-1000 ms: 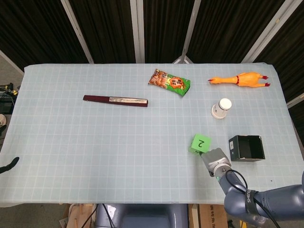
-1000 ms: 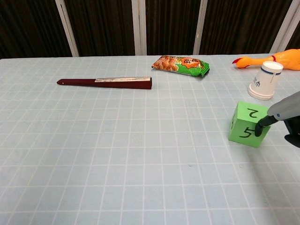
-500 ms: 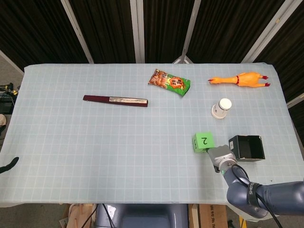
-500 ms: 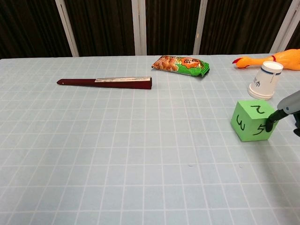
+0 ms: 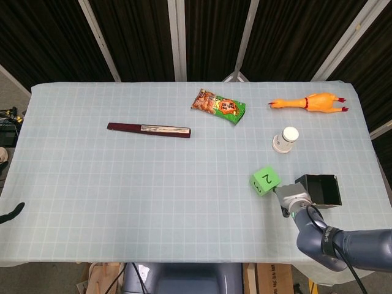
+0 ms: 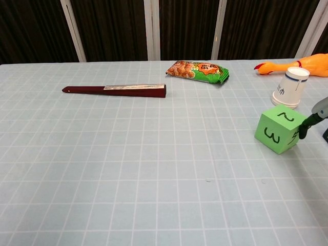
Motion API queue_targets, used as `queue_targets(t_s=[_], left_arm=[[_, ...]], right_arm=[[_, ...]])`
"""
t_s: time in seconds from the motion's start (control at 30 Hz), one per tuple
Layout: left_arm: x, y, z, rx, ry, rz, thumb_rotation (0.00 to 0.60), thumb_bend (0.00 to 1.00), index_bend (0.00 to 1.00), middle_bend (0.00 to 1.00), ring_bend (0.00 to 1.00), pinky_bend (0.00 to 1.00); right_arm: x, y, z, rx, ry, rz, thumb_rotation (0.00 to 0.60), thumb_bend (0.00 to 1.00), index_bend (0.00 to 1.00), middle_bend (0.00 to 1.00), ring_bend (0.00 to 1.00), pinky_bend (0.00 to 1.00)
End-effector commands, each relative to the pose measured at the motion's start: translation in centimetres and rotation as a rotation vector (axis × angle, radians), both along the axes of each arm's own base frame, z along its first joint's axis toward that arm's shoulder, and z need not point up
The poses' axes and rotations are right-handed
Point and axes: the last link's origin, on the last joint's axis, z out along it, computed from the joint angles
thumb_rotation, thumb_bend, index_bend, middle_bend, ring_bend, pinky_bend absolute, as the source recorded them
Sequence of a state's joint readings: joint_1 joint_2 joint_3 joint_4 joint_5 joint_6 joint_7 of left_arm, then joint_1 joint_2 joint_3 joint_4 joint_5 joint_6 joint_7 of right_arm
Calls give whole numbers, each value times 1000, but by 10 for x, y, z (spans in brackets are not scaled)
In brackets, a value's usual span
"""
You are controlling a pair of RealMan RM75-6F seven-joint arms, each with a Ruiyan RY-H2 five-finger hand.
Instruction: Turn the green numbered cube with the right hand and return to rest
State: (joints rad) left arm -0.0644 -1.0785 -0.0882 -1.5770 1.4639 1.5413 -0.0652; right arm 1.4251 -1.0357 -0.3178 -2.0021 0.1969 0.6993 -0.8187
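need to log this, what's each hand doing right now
Left hand: still, only a dark fingertip in view at the left edge.
Right hand: a fingertip touches the green cube; open or closed cannot be told.

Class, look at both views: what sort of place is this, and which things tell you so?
Probably a robot test lab. Unrelated props lie on a gridded table cover: a numbered green cube, a rubber chicken, a folded fan. Dark curtains hang behind, and a robot hand touches the cube.

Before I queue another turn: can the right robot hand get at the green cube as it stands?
Probably yes. The right robot hand is already beside the green cube, a fingertip at its right edge, with nothing between them.
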Motion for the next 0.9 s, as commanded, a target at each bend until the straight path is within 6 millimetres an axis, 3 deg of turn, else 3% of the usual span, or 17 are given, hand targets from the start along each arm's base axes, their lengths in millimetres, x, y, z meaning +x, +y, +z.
queue_targets(t_s=[0.03,0.9], left_arm=[[0,0,0,0,0,2,600,268,0,0,0,12],[0,0,0,3,3,4,600,268,0,0,0,12]], right_arm=[[-1,-4,1,-9,-12,-7,600,767,139,860,904,811],[-21,-41,7,-81,-43,-87,600,767,144,860,904,811]])
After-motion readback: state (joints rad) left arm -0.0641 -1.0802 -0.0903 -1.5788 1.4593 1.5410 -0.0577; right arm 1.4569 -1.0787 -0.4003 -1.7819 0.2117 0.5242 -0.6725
